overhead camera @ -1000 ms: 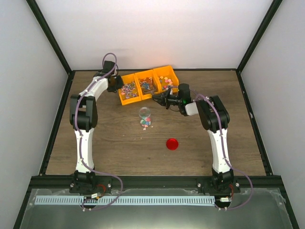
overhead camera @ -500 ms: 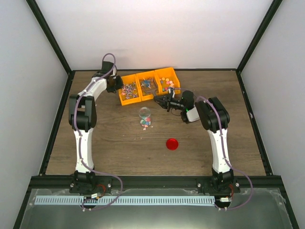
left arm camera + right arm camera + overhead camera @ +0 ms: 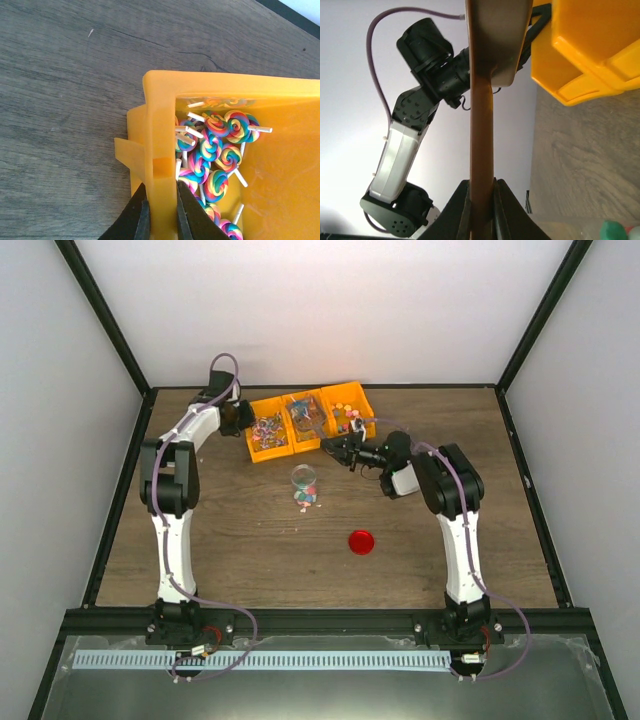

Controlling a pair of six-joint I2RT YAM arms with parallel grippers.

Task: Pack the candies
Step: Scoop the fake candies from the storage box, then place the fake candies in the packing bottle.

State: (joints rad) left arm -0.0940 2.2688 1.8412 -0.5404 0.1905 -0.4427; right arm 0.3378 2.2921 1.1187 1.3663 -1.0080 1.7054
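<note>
Candies fill three joined yellow bins [image 3: 306, 416] at the back. A few loose candies [image 3: 306, 498] lie beside the small clear jar [image 3: 303, 477]. In the left wrist view the left bin holds swirl lollipops [image 3: 215, 150]. My left gripper [image 3: 238, 418] is shut on the left wall of the bin row [image 3: 160, 125], one finger on each side [image 3: 160, 220]. My right gripper [image 3: 345, 450] is at the bins' front edge and is shut [image 3: 481, 210] on the handle of a brown spoon [image 3: 482, 125]. The spoon's bowl is over the middle bin [image 3: 585, 45].
The red lid [image 3: 361, 541] lies on the wood table nearer the arms, right of the jar. Black frame posts and white walls bound the table. The left arm [image 3: 420, 100] shows in the right wrist view. A green candy [image 3: 612, 232] shows at that view's bottom edge.
The left gripper has shifted slightly left and to the front, turning the bin row with it. The right wrist has moved toward the near right, still holding the spoon by the bins.
</note>
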